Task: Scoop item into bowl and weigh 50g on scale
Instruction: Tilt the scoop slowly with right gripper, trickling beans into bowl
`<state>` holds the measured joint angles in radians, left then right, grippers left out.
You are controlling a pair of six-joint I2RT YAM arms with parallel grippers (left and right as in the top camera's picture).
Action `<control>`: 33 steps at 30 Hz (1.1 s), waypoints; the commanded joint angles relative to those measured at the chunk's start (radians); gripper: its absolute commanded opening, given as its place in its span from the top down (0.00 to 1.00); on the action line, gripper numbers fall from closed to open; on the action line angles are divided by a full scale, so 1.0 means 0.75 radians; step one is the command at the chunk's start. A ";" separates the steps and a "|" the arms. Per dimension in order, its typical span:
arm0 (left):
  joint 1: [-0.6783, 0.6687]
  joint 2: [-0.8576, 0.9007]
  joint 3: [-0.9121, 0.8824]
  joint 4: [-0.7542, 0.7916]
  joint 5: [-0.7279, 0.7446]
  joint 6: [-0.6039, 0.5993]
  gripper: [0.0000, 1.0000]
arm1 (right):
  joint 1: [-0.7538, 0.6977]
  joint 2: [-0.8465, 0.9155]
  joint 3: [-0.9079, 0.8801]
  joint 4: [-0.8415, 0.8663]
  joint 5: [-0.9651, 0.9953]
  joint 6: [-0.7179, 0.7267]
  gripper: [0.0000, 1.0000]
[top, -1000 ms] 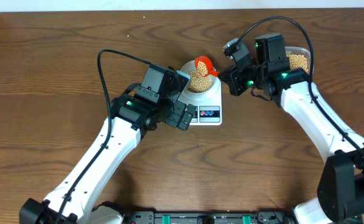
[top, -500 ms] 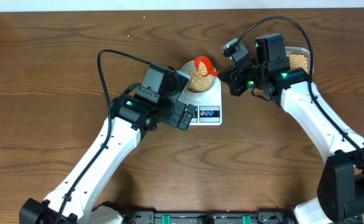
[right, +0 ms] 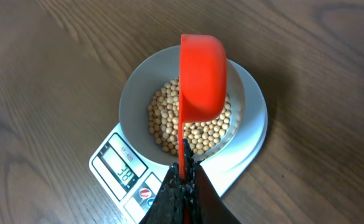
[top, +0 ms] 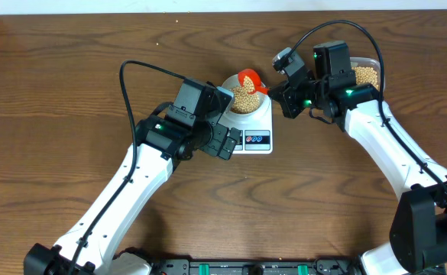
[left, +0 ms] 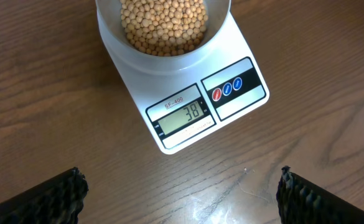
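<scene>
The white scale (left: 169, 138) carries the pale bowl (left: 109, 30) holding tan beans (left: 163, 25); its display (left: 185, 114) reads 38. My right gripper (right: 185, 182) is shut on the handle of a red scoop (right: 202, 74), which is tipped on its side above the bowl (right: 132, 93) and the beans (right: 169, 121). Seen from overhead, the scoop (top: 249, 78) hangs over the bowl's far rim. My left gripper (left: 182, 199) hovers wide open over bare wood in front of the scale, holding nothing; in the overhead view the left gripper (top: 225, 122) is at the scale's left side.
A clear tub (top: 367, 75) with more beans stands at the back right, behind my right arm. Black cables loop over both arms. The wooden table (top: 70, 92) stretches bare to the left and front.
</scene>
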<state>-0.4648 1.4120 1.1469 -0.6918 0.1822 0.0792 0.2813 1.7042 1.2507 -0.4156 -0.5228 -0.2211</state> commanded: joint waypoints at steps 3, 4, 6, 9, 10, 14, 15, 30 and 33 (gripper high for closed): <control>0.006 0.010 -0.003 -0.001 0.012 0.009 0.00 | 0.011 -0.016 0.011 -0.001 -0.008 -0.081 0.99; 0.006 0.010 -0.003 -0.001 0.012 0.009 0.00 | 0.012 -0.016 0.011 -0.001 -0.009 -0.092 0.99; 0.006 0.010 -0.003 -0.001 0.012 0.009 0.00 | 0.012 -0.016 0.011 0.000 -0.008 -0.102 0.99; 0.006 0.010 -0.003 -0.001 0.012 0.009 0.00 | 0.013 -0.016 0.011 0.000 -0.008 -0.126 0.99; 0.006 0.010 -0.003 -0.001 0.012 0.009 0.00 | 0.013 -0.016 0.011 -0.001 -0.009 -0.137 0.99; 0.006 0.010 -0.003 -0.001 0.012 0.009 0.00 | 0.017 -0.016 0.011 -0.001 -0.008 -0.170 0.99; 0.006 0.010 -0.003 -0.001 0.012 0.009 0.00 | 0.018 -0.016 0.011 -0.001 -0.008 -0.181 0.99; 0.006 0.010 -0.003 -0.001 0.012 0.009 0.00 | 0.020 -0.016 0.011 0.005 -0.008 -0.192 0.99; 0.006 0.010 -0.003 -0.001 0.012 0.009 0.00 | 0.020 -0.016 0.011 0.005 -0.008 -0.197 0.99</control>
<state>-0.4648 1.4120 1.1469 -0.6918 0.1822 0.0792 0.2905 1.7042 1.2507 -0.4145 -0.5224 -0.3515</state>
